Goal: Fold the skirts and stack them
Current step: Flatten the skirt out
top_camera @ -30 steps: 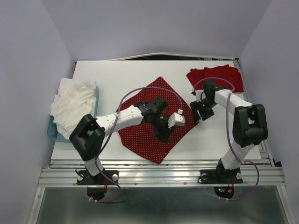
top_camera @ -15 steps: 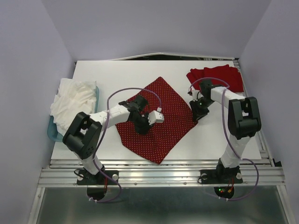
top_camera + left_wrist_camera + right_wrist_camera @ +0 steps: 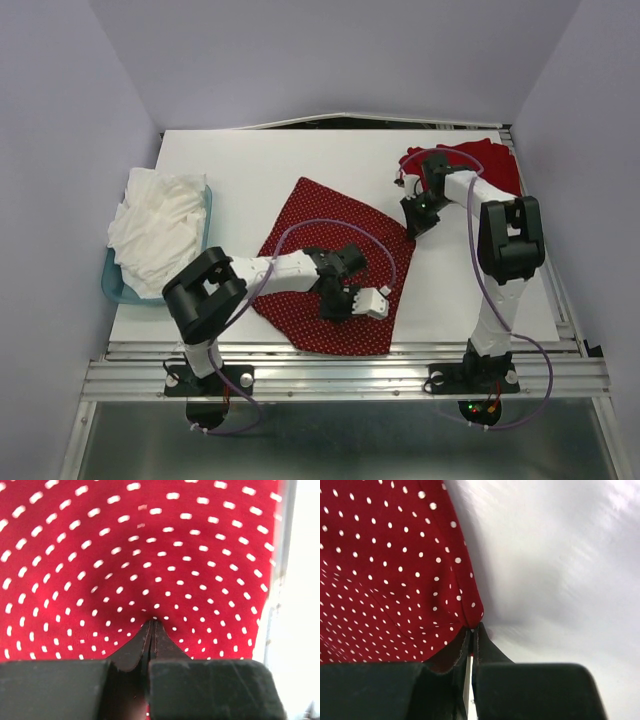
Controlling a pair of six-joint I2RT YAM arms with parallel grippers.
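Dotted skirt between closed fingertips

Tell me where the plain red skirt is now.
In the top view, the plain red skirt lies at the table's far right corner, beyond the polka-dot skirt.

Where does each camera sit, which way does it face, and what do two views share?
Top external: fixed above and behind the arm bases, looking down on the table; both arms show whole.
Left wrist: on the left arm, looking along the closed left jaws at the polka-dot skirt, table at the right edge.
Right wrist: on the right arm, looking along the closed right jaws at the skirt's corner and bare table.
Shared: all three show the polka-dot skirt; only the top view shows the plain red skirt.
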